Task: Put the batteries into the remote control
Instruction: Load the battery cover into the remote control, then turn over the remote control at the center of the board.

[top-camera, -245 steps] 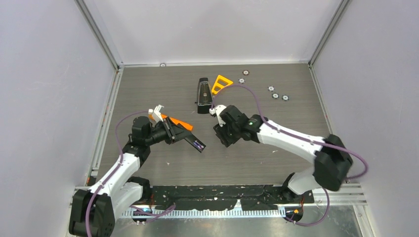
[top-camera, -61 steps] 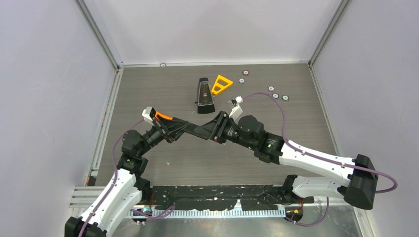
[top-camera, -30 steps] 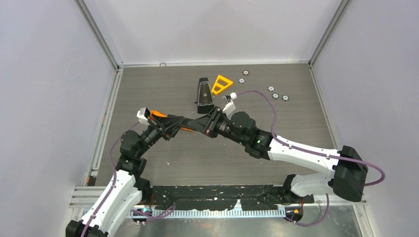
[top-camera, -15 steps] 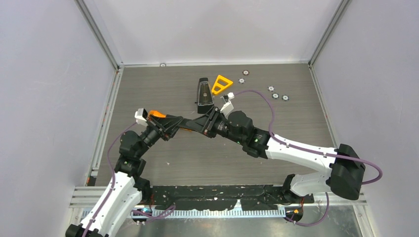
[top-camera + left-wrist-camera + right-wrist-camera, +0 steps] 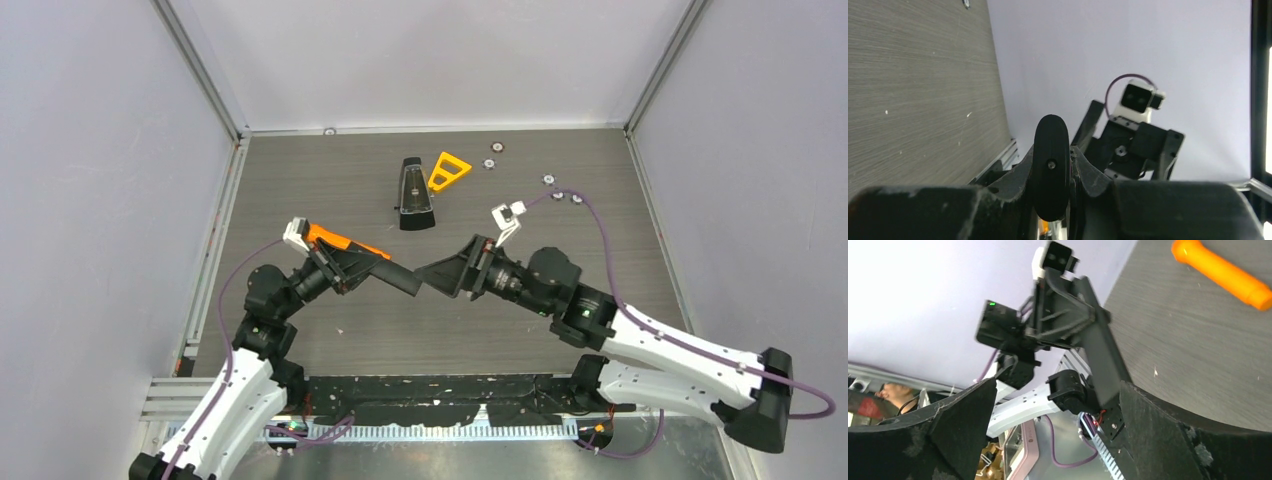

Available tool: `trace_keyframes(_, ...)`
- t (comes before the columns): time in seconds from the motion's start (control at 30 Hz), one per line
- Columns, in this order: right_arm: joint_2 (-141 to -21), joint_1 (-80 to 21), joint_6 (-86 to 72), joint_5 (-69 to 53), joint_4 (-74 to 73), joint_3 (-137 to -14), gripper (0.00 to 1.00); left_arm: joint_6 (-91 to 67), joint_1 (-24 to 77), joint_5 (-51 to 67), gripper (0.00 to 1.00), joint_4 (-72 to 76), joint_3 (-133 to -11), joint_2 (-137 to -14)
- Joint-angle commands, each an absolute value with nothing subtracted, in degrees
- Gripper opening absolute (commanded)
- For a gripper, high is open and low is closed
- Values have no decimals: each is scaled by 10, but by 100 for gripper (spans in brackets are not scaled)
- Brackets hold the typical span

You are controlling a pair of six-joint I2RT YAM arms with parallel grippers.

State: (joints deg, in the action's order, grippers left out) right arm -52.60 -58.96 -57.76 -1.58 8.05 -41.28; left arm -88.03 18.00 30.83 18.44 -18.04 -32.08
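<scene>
Black remote control (image 5: 397, 279) pinched in left gripper (image 5: 372, 268) above table (image 5: 300, 170); right gripper (image 5: 440, 275) wide, empty; batteries unseen, loading unconfirmed.

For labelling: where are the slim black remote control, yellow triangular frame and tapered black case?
Slim black remote control (image 5: 400, 279): top view, free end.
Yellow triangular frame (image 5: 438, 172): top view, left bar.
Tapered black case (image 5: 411, 192): top view, clear front.

Black tapered case (image 5: 411, 193) beside yellow triangle (image 5: 448, 171), small silver discs (image 5: 497, 147) farther right, orange cylinder (image 5: 1220, 272)
</scene>
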Motion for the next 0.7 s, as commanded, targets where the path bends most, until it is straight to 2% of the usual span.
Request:
trace_keyframes(0.0, -474, -576, -487, -45, 60, -415, 100, -775, 181, 386, 0, 198, -213, -330)
trace_keyframes(0.2, -502, -552, -283, -134, -155, -520, 99, -683, 180, 538, 0, 202, -256, -369)
trace_keyframes(0.27, -520, -550, -242, -174, -187, -546, 99, -662, 180, 582, 0, 212, -267, -378)
trace_keyframes(0.47, -546, -558, -232, -315, -95, -531, 98, -584, 188, 654, 0, 224, -292, -382)
trace_keyframes(0.67, -595, -605, -226, -309, -81, -555, 95, -549, 196, 665, 0, 225, -305, -377)
